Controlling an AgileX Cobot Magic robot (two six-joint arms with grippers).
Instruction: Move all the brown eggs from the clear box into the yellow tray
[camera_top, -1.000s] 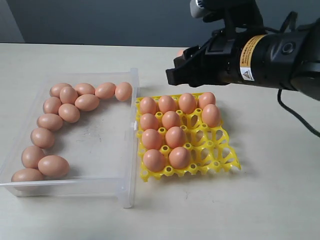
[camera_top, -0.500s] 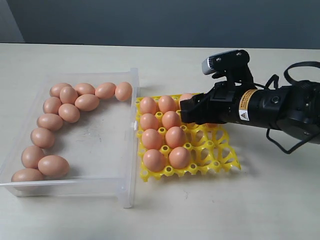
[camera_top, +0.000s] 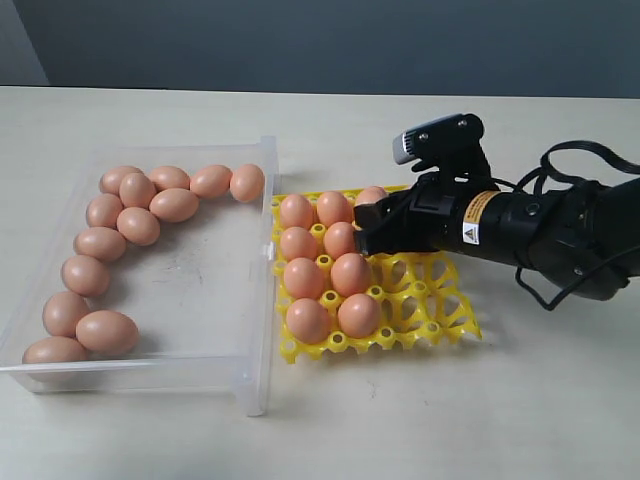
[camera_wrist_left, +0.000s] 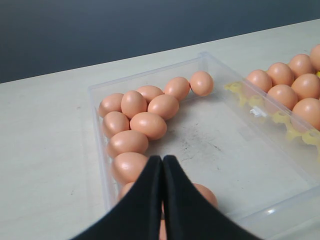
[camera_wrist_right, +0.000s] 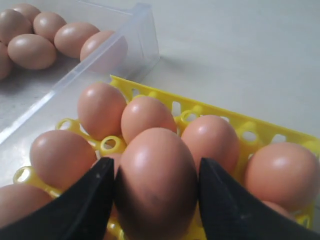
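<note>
**Thirteen brown eggs lie in the clear box, one more gripped over the yellow tray**

Thirteen brown eggs (camera_top: 174, 204) line the far wall and left side of the clear box (camera_top: 255, 300). One more, the held egg (camera_wrist_right: 156, 180), sits clamped between the black fingers of the right gripper (camera_top: 365, 232). It hangs low over the yellow tray (camera_top: 440, 320), toward the tray's far side and among eggs already seated in cups. The two columns nearest the box are full. The tray stands just beside the box's right wall on the pale table (camera_top: 500, 420). The left gripper (camera_wrist_left: 162, 165) hovers short of the box's near end, its jaws pressed together on nothing.
</note>
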